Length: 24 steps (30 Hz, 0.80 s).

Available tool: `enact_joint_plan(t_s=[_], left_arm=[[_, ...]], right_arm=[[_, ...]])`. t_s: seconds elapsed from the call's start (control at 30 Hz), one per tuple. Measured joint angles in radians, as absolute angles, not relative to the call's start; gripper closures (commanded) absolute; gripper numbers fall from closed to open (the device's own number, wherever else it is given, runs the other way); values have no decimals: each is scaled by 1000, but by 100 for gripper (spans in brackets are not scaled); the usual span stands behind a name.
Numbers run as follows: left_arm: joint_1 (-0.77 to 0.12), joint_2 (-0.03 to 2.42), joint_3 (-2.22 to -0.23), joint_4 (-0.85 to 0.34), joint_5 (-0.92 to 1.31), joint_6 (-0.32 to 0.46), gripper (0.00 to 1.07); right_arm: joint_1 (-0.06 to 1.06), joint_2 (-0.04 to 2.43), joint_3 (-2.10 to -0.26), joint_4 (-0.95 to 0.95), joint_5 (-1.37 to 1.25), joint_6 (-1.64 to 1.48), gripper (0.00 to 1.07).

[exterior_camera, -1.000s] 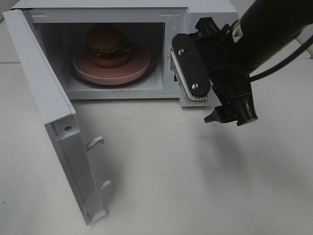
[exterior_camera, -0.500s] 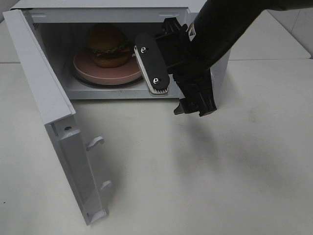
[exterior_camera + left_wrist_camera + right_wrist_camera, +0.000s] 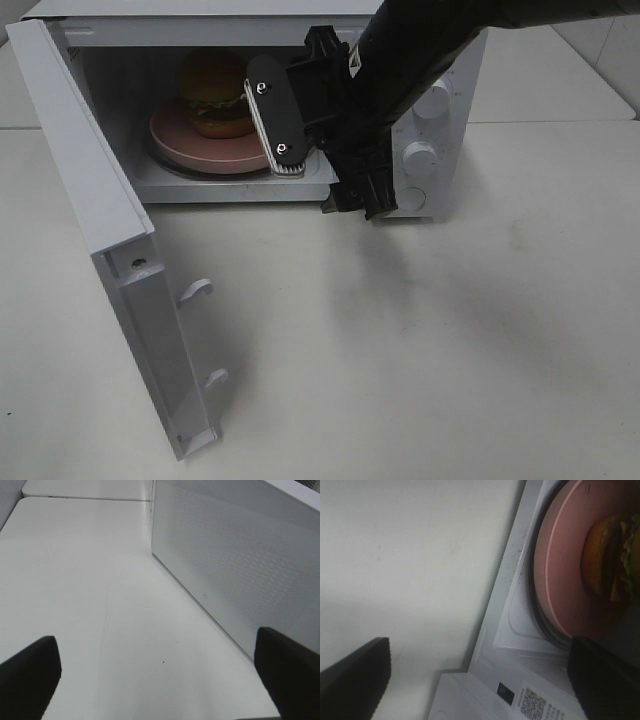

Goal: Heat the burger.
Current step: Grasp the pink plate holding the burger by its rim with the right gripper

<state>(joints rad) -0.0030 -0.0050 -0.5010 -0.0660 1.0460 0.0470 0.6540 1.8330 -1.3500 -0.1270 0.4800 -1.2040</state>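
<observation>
The burger [image 3: 214, 92], with a golden-brown bun, lettuce and a dark patty, sits on a round pink plate [image 3: 195, 152] inside the open white microwave [image 3: 445, 60]. My right gripper [image 3: 318, 160] is open and empty. It hovers in front of the right part of the oven opening, one wide black finger [image 3: 277, 117] close to the plate's right rim. The right wrist view shows the burger [image 3: 607, 562] on the plate [image 3: 565, 575], with the right gripper [image 3: 480, 680] wide apart. My left gripper [image 3: 160, 680] is open and empty over the table, beside a perforated white microwave panel [image 3: 225, 565].
The microwave door [image 3: 90, 190] stands swung out to the front left, with two latch hooks [image 3: 195, 290] on its edge. Three knobs [image 3: 420, 155] are on the control panel at the right. The white table [image 3: 450, 350] spreads in front.
My right arm has swept left, from in front of the control panel to in front of the oven opening. The knobs now show. The burger, plate and door have not moved.
</observation>
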Motion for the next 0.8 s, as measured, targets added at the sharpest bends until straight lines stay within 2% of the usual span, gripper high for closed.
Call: enact_joint_plan(t_s=[0.8], left_arm=[[-3,-5,-501,-66,1046,47,9]], right_arm=[[654,2143,-1640,-127,454,-1117,20]])
